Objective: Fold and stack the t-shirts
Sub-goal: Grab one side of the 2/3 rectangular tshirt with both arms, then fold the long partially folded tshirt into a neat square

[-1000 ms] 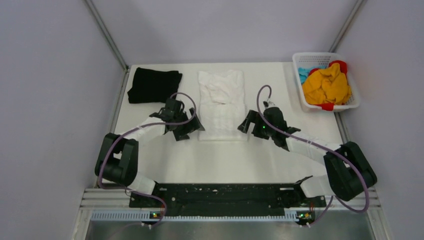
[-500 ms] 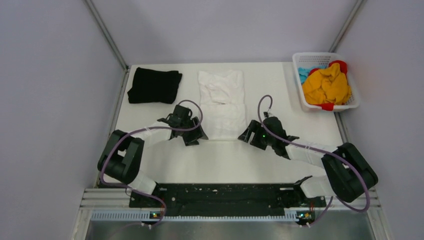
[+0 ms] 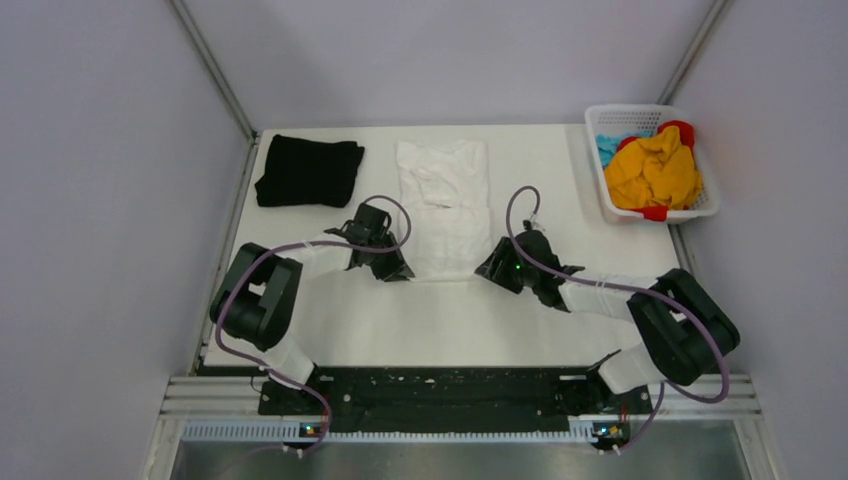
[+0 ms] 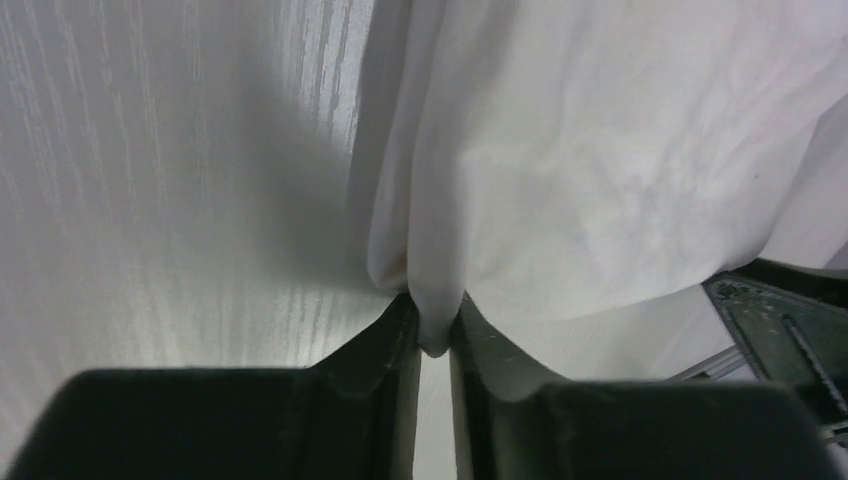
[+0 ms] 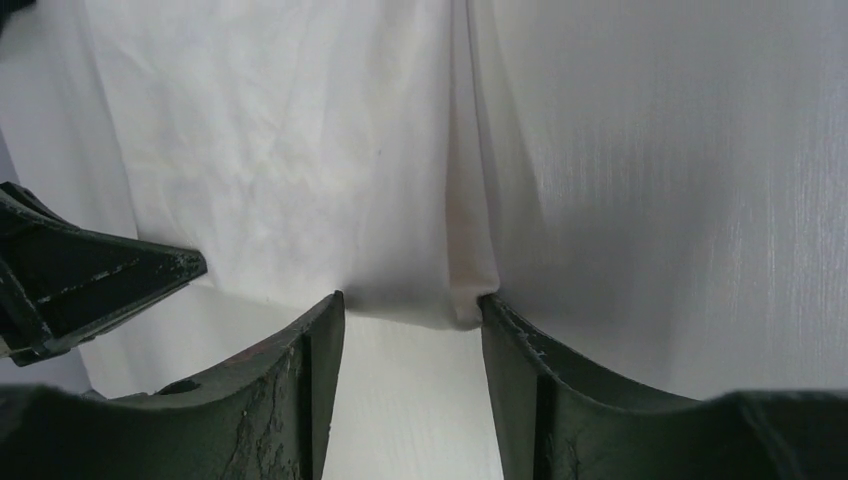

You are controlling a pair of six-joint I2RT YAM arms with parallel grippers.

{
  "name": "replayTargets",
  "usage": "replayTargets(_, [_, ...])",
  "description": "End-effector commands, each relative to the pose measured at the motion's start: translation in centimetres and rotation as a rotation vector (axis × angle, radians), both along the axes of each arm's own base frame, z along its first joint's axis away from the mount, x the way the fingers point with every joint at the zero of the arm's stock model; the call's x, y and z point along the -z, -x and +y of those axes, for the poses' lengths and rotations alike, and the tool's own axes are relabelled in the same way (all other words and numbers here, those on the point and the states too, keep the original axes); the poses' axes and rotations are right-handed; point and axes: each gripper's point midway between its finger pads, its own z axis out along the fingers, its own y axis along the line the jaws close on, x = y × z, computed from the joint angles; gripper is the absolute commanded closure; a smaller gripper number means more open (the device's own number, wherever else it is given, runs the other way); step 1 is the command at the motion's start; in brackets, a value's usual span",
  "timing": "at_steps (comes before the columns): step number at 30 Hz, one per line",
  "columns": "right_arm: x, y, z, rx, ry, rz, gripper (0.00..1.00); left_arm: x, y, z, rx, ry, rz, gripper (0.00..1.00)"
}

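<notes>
The white t-shirt lies flat, folded into a long strip, mid-table. The black t-shirt sits folded at the back left. My left gripper is at the white shirt's near-left corner. In the left wrist view it is shut on a pinched fold of the white t-shirt. My right gripper is at the near-right corner. In the right wrist view its jaws stand apart around the hem of the white t-shirt, the right fingertip touching the cloth's corner.
A white lattice basket holding yellow, red and blue cloth stands at the back right. Grey walls and metal rails close the table's left, right and back sides. Bare white tabletop lies between the shirt and the arm bases.
Both grippers came down and toward the front, to the white shirt's near corners while narrowing. The left one closed on a fold of the hem; the right one's jaws narrowed but remain apart.
</notes>
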Motion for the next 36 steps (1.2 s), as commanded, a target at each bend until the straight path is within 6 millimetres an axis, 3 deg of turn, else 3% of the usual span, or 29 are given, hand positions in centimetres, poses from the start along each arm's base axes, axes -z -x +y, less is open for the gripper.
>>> replayTargets(1, [3.2,0.9,-1.9,0.047,0.125,0.081,0.53,2.7,-0.2,1.3,-0.012,-0.1,0.031,0.91])
replayTargets(2, [3.3,0.9,-1.8,0.047,0.126,0.083,0.61,2.9,-0.1,1.3,-0.009,-0.104,0.038,1.0])
replayTargets(4, [3.1,1.0,-1.6,0.03,0.111,0.076,0.85,3.0,0.1,1.4,-0.004,-0.108,0.041,1.0])
replayTargets(6, [2.4,1.5,-0.7,-0.027,0.087,0.053,1.0,2.6,0.6,1.5,0.005,-0.099,0.035,1.0])
replayTargets(10, [0.9,4.1,0.7,-0.159,0.09,0.027,1.0,1.1,2.9,2.1,0.014,-0.089,-0.007,1.0])
replayTargets(16, [-1.4,10.7,1.0,-0.296,0.058,0.048,1.0,-2.1,8.7,3.2,0.052,-0.133,-0.101,1.0])
replayTargets(21, [-7.2,15.8,3.2,-0.494,-0.11,-0.018,1.0,-6.4,12.4,4.0,0.077,-0.108,-0.178,1.0])
replayTargets(24, [-9.8,17.9,3.3,-0.548,-0.179,-0.031,1.0,-9.8,13.9,4.3,0.089,-0.014,-0.28,1.0])
replayTargets(30, [-13.9,17.8,3.6,-0.559,-0.248,-0.119,1.0,-14.3,13.5,5.2,0.048,0.045,-0.434,1.0])
replayTargets(36, [-16.1,13.7,2.7,-0.412,-0.144,-0.242,1.0,-16.7,8.8,4.5,-0.036,-0.012,-0.558,1.0])
